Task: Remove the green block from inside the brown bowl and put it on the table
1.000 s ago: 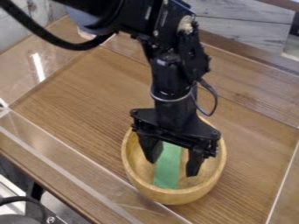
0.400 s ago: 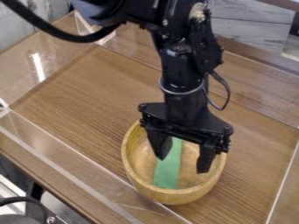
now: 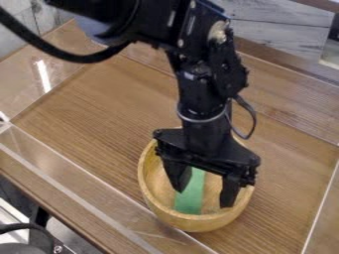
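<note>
The green block (image 3: 193,190) lies inside the brown bowl (image 3: 162,203), leaning along the inner slope, a flat, plain, bright bar with straight edges. The hand (image 3: 203,188) hangs straight down over it with its dark fingers (image 3: 173,175) spread wide on either side of the bar, released and grasping nothing. The risk, as I judge it, lies in the closing: the block is thin and smooth and rests on a curved surface, so fingers that meet it off-centre could tip it, push it flat against the bowl's floor, or let it slide out as it lifts. The fingertips may also catch the thick rounded rim or press on the wall, and the light bowl could then shift or tilt, since it sits close to the near edge of the desk (image 3: 106,109), just behind the clear acrylic wall (image 3: 79,169). The bowl is pale grainy wood; the desk is a medium-brown wood-grain top with a faint sheen.
</note>
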Robot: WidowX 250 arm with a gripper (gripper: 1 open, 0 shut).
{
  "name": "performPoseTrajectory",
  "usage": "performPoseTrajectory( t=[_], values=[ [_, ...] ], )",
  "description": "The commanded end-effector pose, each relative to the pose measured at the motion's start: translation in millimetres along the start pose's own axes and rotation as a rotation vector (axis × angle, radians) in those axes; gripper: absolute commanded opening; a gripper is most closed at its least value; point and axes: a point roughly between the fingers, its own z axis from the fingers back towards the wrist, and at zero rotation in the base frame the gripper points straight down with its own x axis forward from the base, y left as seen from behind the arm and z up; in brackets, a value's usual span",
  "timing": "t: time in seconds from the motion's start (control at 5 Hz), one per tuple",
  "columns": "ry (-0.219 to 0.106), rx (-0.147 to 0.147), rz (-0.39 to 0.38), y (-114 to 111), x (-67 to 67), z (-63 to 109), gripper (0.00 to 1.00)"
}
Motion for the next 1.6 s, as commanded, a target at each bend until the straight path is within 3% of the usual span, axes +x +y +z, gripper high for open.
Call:
performPoseTrajectory(
  t=[0.0,0.4,0.6,0.8,1.2,1.4],
  values=[
    [-0.038,-0.02,-0.032,-4.1,-1.0,2.4,1.0],
    [-0.041,-0.018,-0.032,3.3,1.1,-27.1,1.0],
    [-0.041,-0.017,-0.059,-6.4,4.1,-31.0,0.0],
    [-0.038,-0.016,-0.093,-14.4,5.4,-30.1,0.0],
    [-0.024,0.006,-0.107,-2.3,24.5,-19.6,0.0],
    [-0.033,0.02,0.03,-3.5,26.5,-29.0,0.0]
  ],
)
